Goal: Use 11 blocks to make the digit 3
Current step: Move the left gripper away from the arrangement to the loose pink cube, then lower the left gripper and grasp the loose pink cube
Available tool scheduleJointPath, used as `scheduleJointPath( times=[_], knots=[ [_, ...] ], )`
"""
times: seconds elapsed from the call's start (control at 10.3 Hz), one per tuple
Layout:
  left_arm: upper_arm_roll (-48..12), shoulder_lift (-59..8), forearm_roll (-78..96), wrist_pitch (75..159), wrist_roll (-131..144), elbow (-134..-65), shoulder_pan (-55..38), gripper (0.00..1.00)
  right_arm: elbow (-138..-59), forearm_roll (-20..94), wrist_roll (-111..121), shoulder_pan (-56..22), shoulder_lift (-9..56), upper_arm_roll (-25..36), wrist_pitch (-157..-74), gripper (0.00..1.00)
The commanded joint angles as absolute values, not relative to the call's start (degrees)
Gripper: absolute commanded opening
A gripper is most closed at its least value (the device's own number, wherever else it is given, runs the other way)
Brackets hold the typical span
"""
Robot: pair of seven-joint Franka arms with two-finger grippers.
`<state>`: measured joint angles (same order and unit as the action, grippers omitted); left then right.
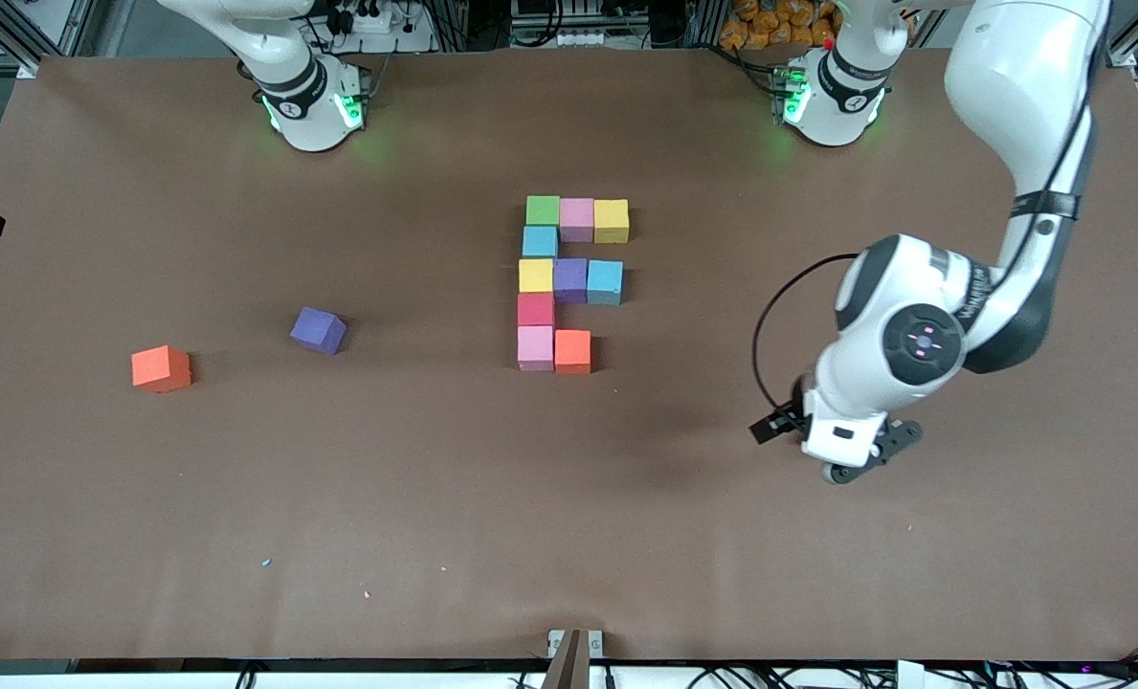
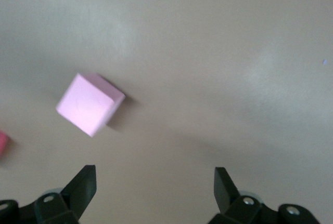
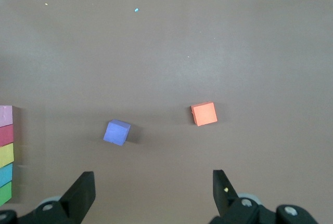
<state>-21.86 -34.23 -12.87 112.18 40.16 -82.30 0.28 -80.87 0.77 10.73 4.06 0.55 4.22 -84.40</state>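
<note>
Evidently the figure (image 1: 569, 283) wants only one cube, the end of its near bar beside the orange block (image 1: 572, 350). That explains why the left gripper (image 2: 155, 182) hangs spread over a loose pink cube (image 2: 89, 103) toward the left arm's end of the table from the figure. The right gripper (image 3: 153, 185), also spread and empty, waits high over spare purple (image 1: 318, 330) and orange (image 1: 161, 368) cubes toward the right arm's end.

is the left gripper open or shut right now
Open. In the left wrist view the left gripper has its fingers spread wide apart with nothing between them, above the table near a pink block.
</note>
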Motion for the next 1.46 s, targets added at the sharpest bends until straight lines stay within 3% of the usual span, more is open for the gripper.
scheduleJointPath(
  times=[0.0, 0.58, 1.36],
  knots=[
    [-21.97, -34.62, -17.39, 111.71, 24.14, -83.67, 2.28, 1.00, -79.80, 1.05, 11.34, 5.36, 0.97, 3.34, -83.76, 1.00],
    [-22.06, -39.02, -19.59, 124.44, 6.42, -92.54, 9.39, 1.00, -79.80, 1.05, 11.34, 5.36, 0.97, 3.34, -83.76, 1.00],
    [-21.97, -41.13, -19.42, 125.59, 6.68, -92.64, 9.67, 1.00, -79.80, 1.23, 11.43, 6.42, 0.70, 3.43, -83.32, 1.00]
  ],
)
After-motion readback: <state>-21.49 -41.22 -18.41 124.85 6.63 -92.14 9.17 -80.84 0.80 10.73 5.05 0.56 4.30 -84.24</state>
